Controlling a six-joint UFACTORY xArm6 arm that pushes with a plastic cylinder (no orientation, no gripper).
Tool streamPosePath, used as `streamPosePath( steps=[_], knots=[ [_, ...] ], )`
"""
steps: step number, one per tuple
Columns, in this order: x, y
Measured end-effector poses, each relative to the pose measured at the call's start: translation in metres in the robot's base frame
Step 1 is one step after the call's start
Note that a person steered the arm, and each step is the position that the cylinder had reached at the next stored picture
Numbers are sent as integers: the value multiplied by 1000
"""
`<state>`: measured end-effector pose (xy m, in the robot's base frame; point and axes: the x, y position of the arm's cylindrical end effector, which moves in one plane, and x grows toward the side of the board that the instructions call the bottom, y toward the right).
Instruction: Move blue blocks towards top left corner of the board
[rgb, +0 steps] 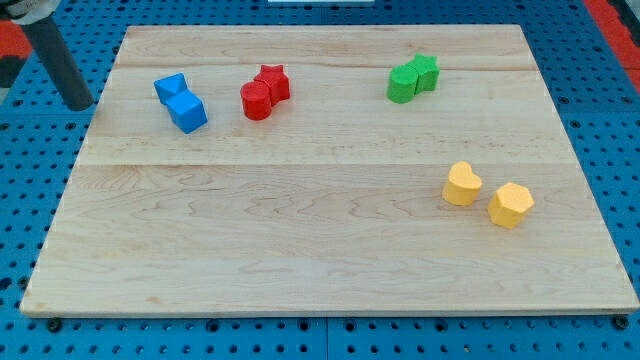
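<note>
Two blue blocks touch each other near the board's top left: a blue block (170, 87) and just below right of it a blue cube (187, 111). My rod comes down at the view's far left, and my tip (78, 104) rests just off the board's left edge, well to the left of the blue blocks and apart from them.
A red cylinder (256, 101) and a red star (272, 81) touch, right of the blue pair. A green cylinder (402, 84) and a green star (425, 70) sit at the top right. A yellow heart (461, 185) and a yellow hexagon (511, 204) lie at the right. The wooden board (300, 250) lies on a blue pegboard.
</note>
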<state>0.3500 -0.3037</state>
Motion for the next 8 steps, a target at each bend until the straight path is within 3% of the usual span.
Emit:
streamPosePath(
  steps=[1,3,4,5,8],
  knots=[
    [0,0],
    [45,98],
    [46,99],
    [58,137],
    [45,153]
  ],
)
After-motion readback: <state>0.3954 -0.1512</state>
